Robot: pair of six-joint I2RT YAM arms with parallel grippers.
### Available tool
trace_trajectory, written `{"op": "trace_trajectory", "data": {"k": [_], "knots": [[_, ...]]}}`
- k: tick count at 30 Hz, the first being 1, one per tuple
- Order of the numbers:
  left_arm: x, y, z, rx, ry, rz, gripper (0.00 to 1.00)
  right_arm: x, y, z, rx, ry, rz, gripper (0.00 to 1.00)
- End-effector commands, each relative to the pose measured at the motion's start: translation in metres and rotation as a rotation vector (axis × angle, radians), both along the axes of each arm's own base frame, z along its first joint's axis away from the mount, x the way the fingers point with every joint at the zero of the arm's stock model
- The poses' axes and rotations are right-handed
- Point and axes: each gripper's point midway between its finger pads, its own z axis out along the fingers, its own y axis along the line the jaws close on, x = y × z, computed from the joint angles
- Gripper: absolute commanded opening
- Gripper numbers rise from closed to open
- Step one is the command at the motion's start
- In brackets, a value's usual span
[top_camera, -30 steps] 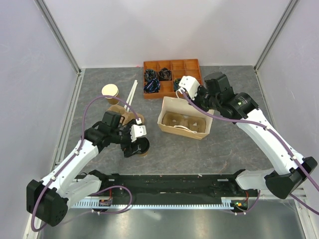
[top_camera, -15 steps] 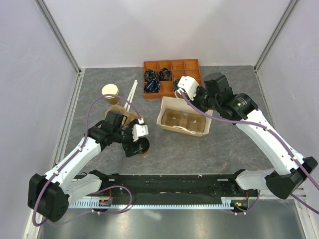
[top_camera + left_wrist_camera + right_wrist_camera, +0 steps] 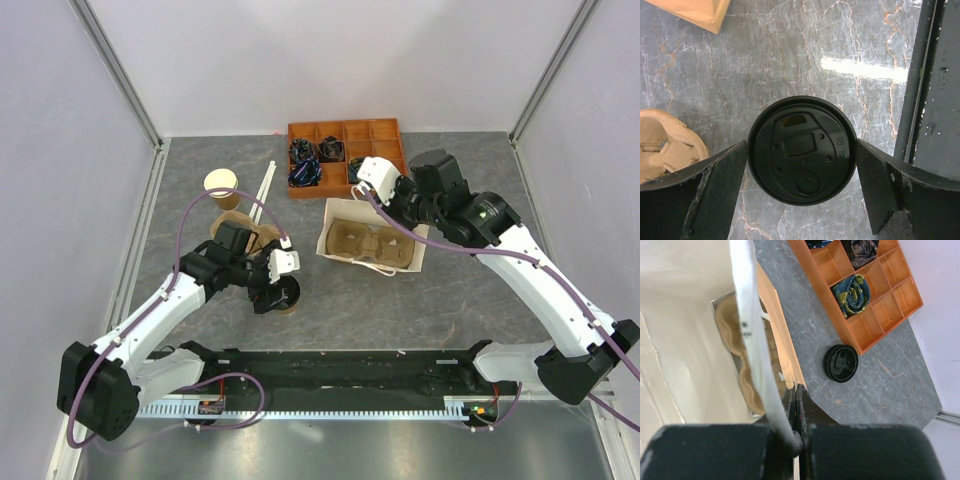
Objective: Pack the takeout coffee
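The takeout coffee, a brown cup under a round black lid, stands on the table left of centre. My left gripper is directly above it, and its two fingers are open on opposite sides of the lid. The open kraft bag lies at mid table with a moulded cup carrier inside. My right gripper is shut on the bag's far rim, and the bag's white handle strip runs into the jaws.
An orange compartment tray with dark bundles stands at the back. A loose black lid lies beside it. A lidless tan cup, white sticks and a spare cardboard carrier are at the left. A black rail runs along the near edge.
My right gripper has shifted slightly, pulling the bag's rim with it. My left gripper has stayed over the coffee with barely any movement.
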Motion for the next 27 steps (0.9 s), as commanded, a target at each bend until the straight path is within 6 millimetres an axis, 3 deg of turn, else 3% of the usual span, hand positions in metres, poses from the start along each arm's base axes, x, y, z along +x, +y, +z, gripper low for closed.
{"op": "trace_trajectory", "data": {"k": [1, 8, 14, 22, 27], "knots": [[0.004, -0.008, 0.005, -0.03, -0.017, -0.023, 0.93, 0.005, 0.002, 0.02, 0.033, -0.072, -0.009, 0.0], [0.003, -0.008, 0.0, -0.024, -0.005, -0.023, 0.87, 0.006, 0.0, 0.022, 0.015, -0.088, -0.005, 0.0], [0.001, -0.007, 0.0, -0.022, -0.008, -0.026, 0.76, 0.01, 0.0, 0.025, -0.005, -0.116, 0.008, 0.0], [0.001, -0.005, -0.001, -0.011, -0.016, -0.029, 0.67, 0.001, 0.004, 0.021, 0.008, -0.081, 0.04, 0.0], [-0.002, -0.007, 0.012, -0.033, -0.021, -0.04, 0.65, -0.005, 0.007, 0.018, 0.029, -0.074, 0.061, 0.0]]}}
